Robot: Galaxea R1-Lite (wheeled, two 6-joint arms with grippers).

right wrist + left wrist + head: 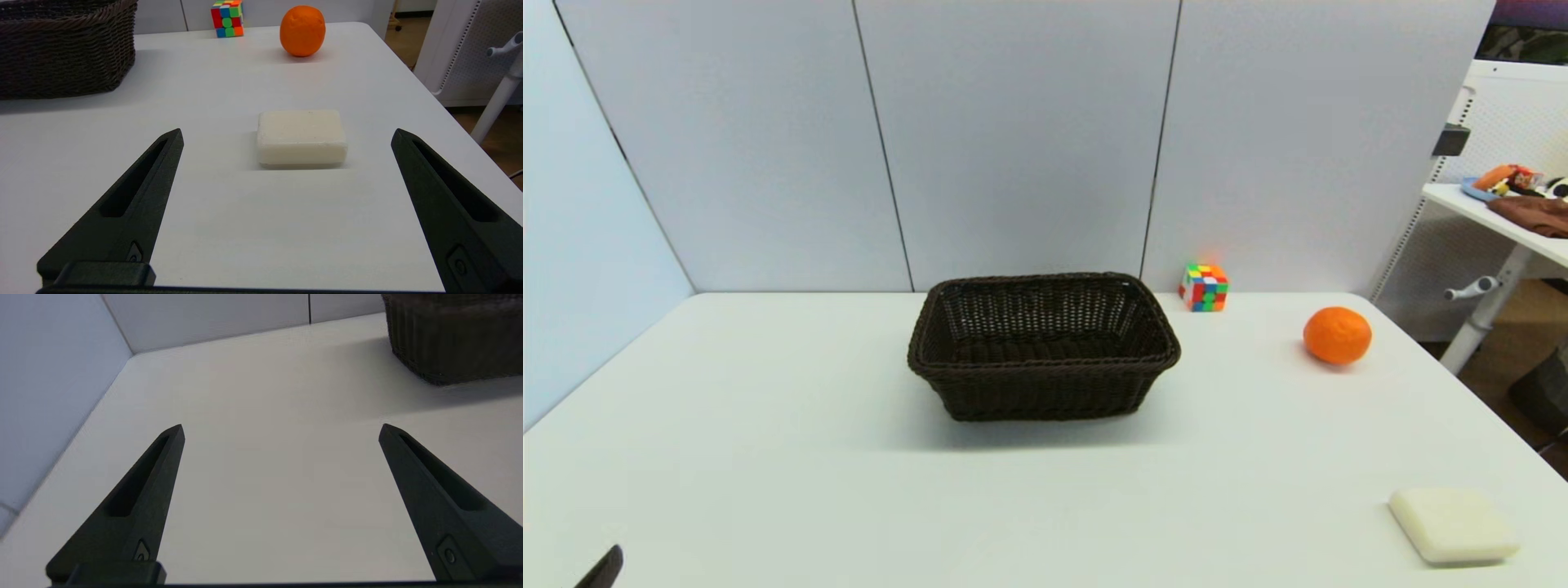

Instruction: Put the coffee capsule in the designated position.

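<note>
**Head view shows no capsule on the table; both arms are at the near edge**

Head view takes in a dark wicker basket (1043, 347) at the middle of the white table (768, 457), a multicoloured puzzle cube (1204, 287) behind its right corner, an orange (1337, 335) farther right, and a pale soap-like block (1452, 525) near the front right. The coffee capsule appears in none of the three views. It may already lie inside the basket, whose dark weave would hide so small and dark a thing, but that cannot be told.

The left gripper (281, 430) hangs low over bare table at the front left, fingers spread wide and holding nothing. The right gripper (287, 135) is also spread wide and empty, with the pale block just beyond its fingertips.

Judged from this, the task stands either before any pick-up or after the drop, with only the right arm parked. If the capsule is yet to be placed, the next move calls for finding it first; reaching for the block, cube or orange would be a mistake.
</note>
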